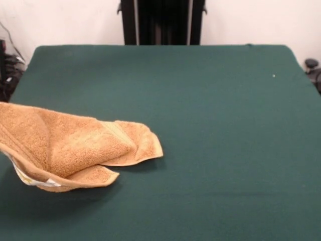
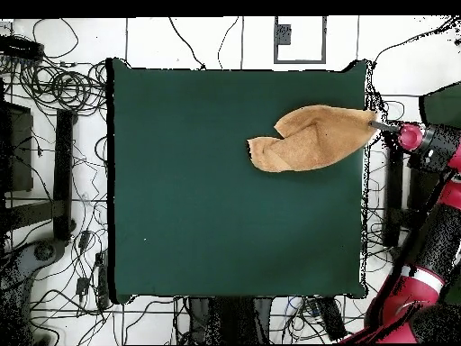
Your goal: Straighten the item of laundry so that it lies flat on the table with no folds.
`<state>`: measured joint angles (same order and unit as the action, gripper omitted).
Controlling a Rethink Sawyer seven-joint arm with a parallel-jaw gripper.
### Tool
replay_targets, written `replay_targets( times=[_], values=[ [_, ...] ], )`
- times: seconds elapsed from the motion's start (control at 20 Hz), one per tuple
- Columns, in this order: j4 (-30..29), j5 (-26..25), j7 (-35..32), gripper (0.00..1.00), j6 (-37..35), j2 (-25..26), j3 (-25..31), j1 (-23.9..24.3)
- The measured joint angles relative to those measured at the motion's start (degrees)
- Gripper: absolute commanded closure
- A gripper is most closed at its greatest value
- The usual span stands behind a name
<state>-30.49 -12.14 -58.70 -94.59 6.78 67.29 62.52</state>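
The tan terry-cloth towel (image 1: 65, 143) lies folded and bunched at the left side of the green table (image 1: 210, 125). Its left part is lifted off the surface and runs out of the front view; a white-yellow tag (image 1: 35, 181) hangs under its raised front edge. In the overhead view the towel (image 2: 315, 137) narrows to a point at the table's (image 2: 225, 207) right edge. My gripper (image 2: 380, 126) meets that point and holds the corner. The gripper does not show in the front view.
My red arm (image 2: 432, 144) reaches in from beyond the table's right edge in the overhead view. The black pedestal (image 1: 161, 22) stands at the far side. Cables (image 2: 63, 86) lie on the floor to the left of the table.
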Motion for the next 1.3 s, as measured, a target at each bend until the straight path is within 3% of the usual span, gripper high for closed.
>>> replay_targets(
  times=[0.35, 0.5, 0.85, 1.3],
  values=[
    [0.0, -6.2, 0.3, 1.0, 2.1, -2.2, -2.2, -0.2],
    [-0.3, -9.2, 1.0, 1.0, 6.5, -3.6, -3.3, -0.1],
    [-1.9, -11.3, 2.3, 1.0, 13.1, -6.8, -3.7, -0.1],
    [-3.2, -11.6, 2.4, 1.0, 13.6, -12.1, -3.7, -0.1]
  ],
)
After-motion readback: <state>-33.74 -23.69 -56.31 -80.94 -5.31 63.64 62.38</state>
